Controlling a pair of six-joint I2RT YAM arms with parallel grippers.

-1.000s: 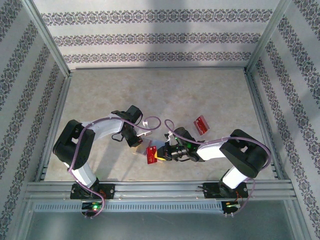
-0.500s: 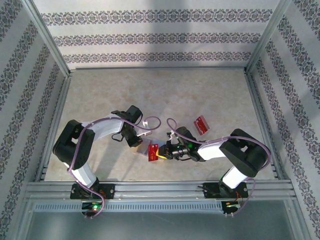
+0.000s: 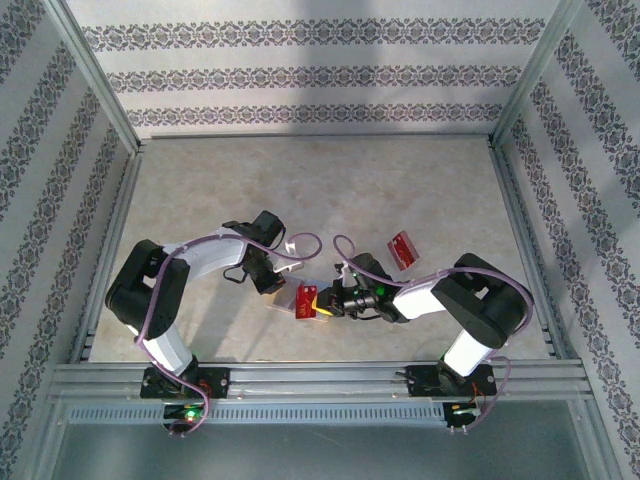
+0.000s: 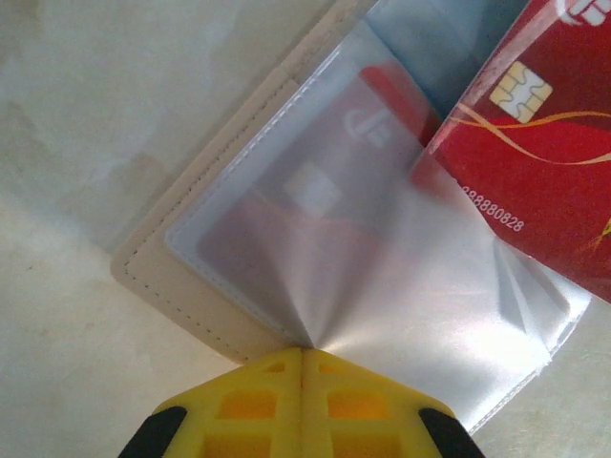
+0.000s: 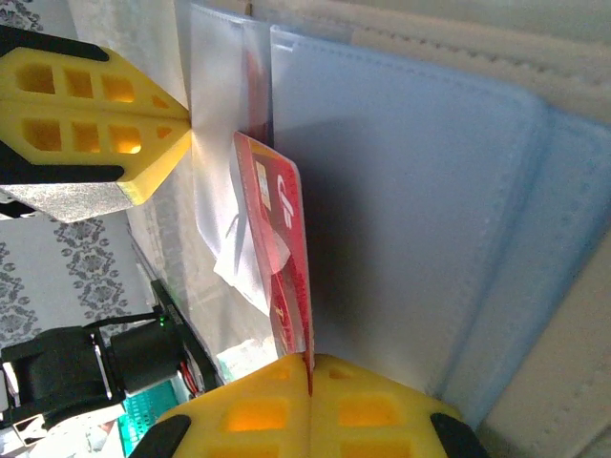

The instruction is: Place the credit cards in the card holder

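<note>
1. Risk: the red card (image 5: pixel 282 258) may snag on the mouth of the clear sleeve (image 4: pixel 382 286) or slide outside it, because the puckered film looks slack.
2. The left gripper (image 4: pixel 303 355), bottom centre of its wrist view, is clamped on the sleeve edge of the card holder (image 4: pixel 158 272).
3. The right gripper (image 5: pixel 310 361), bottom centre of its wrist view, is clenched on the card's edge.
4. A second red card (image 3: pixel 402 248) lies apart, right of centre in the overhead view.

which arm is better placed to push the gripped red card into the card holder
Right. The right gripper is shut on the red card, whose edge sits at the card holder pockets. The left gripper is busy pinching the clear sleeve, likely steadying it.
</note>
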